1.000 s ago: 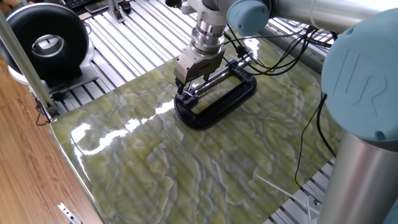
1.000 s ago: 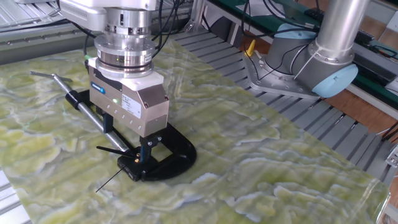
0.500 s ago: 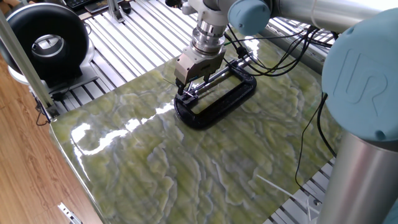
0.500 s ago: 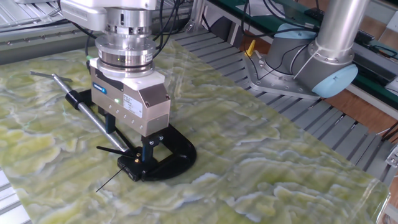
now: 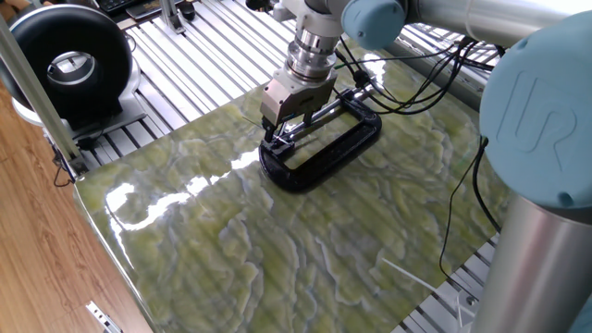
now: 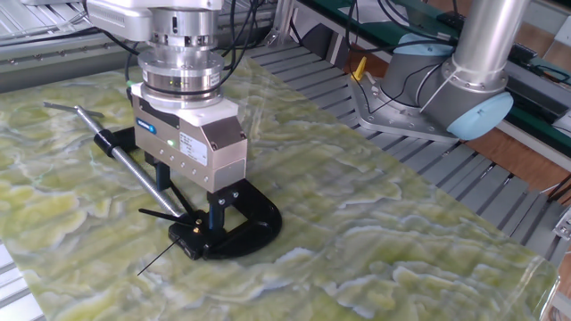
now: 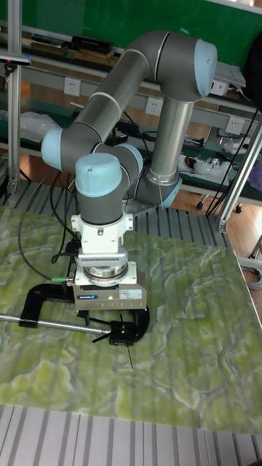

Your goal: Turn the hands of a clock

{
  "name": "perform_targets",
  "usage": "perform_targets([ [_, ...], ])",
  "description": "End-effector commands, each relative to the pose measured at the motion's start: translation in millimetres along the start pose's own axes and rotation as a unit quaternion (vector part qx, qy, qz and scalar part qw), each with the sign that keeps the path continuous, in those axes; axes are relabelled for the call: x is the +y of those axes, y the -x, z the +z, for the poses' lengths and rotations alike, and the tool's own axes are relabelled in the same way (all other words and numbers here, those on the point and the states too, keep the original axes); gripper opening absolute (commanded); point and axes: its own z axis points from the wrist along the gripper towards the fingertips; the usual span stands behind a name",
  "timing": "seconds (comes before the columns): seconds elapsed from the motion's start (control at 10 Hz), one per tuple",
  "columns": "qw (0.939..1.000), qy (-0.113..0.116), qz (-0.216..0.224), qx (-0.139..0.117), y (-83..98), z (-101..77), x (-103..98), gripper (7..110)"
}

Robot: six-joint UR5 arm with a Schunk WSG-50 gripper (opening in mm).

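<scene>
- Okay, look for the hands (image 6: 161, 215) first: three thin dark needles poking out low at the near end of the black clamp (image 6: 259, 217), two aimed left, the other slanting toward the table edge.
- Seem to sprout from the clock (image 6: 190, 235), really just a small dark piece pinched in the clamp's jaw, presumably to stop any spinning along during a push.
- Clamp lying flat on the green marbled table (image 6: 401, 241), long silver screw (image 6: 134, 160) running off to the left.
- Gripper (image 6: 192, 203) parked straight above that jaw end, fingers pointing down either side of the screw tip, probably lined up over the pivot, ready to sweep a needle round with a wrist twist.
- Can't tell whether clenched on anything or just spread; contact spot hidden under the gripper body.
</scene>
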Motion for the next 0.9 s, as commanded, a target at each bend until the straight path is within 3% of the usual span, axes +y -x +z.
perform_targets([
  [0.0,1.0000,0.008,0.004,-0.003,-0.1,-1.8,2.2,44],
  [0.2,0.9999,0.010,0.004,0.000,-1.9,-1.7,2.6,44],
  [0.6,0.9994,0.014,-0.009,0.031,-17.9,-1.9,4.4,44],
  [0.8,0.9972,0.004,-0.038,0.064,-34.5,-5.8,-1.5,44],
])
